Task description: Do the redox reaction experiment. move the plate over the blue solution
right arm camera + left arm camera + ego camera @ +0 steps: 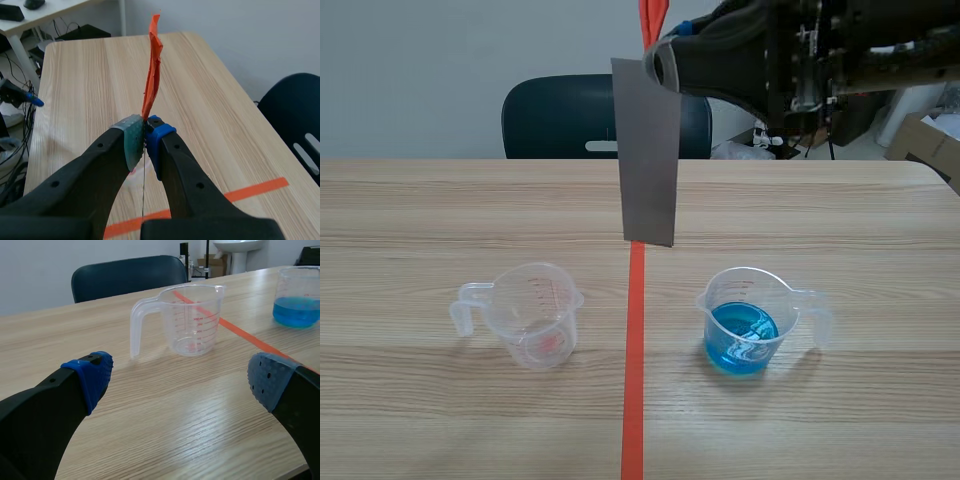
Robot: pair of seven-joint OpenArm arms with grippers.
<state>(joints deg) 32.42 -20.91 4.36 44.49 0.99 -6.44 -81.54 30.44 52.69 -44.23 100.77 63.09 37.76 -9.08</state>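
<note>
The grey plate (648, 150) hangs upright from my right pincer (145, 140), clamped at its top edge, above the tape line (634, 350) and not yet over the measuring cup of blue solution (745, 325). I judge the carry half done: next, shift it sideways above that cup. My left pincer (180, 377) gapes wide near the clear cup (192, 320).

Measuring cup (192, 322) carries illegible red scale figures

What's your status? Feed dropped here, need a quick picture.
Left gripper open, low by empty cup. Right gripper shut on plate, raised, hanging upright, not over blue cup. Nothing in between.
</note>
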